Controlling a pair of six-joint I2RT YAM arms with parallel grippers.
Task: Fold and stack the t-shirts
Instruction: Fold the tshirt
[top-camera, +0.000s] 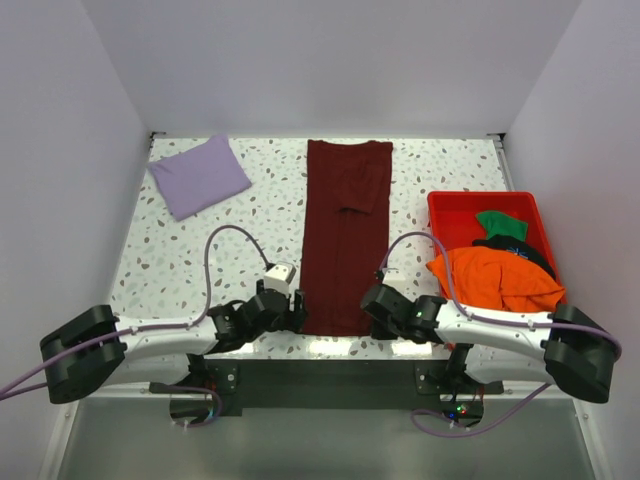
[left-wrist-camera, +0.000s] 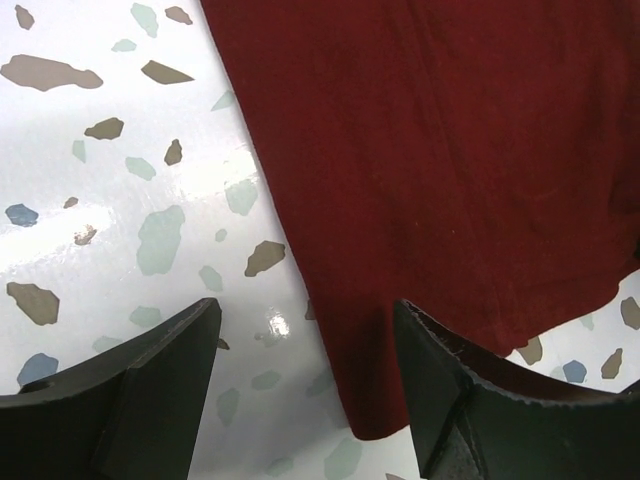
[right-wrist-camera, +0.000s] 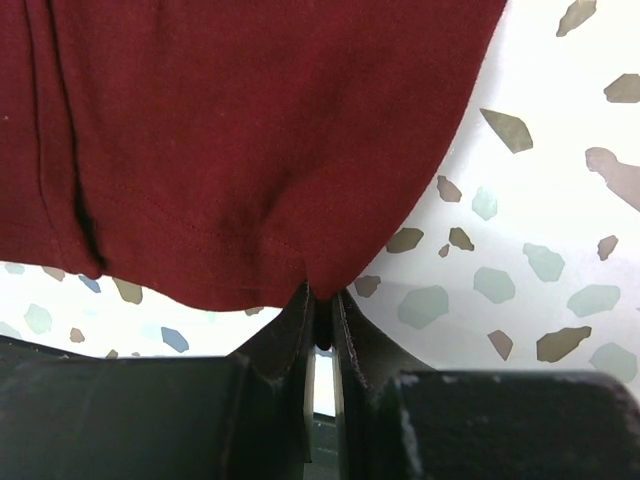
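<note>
Maroon tee (top-camera: 346, 240) runs lengthwise straight ahead of both grippers. Right gripper (right-wrist-camera: 322, 305) is pinched on its near hem corner. Left gripper (left-wrist-camera: 305, 330) is wide, straddling the other corner, not yet closed.

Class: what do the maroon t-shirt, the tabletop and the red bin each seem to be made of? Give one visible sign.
The maroon t-shirt: soft matte knit cloth, probably cotton; stitched hem, creases. The tabletop: hard glossy white, terrazzo-style flecks, possibly laminate; it mirrors lights. The red bin: likely moulded plastic; smooth, rigid, uniform walls.
</note>
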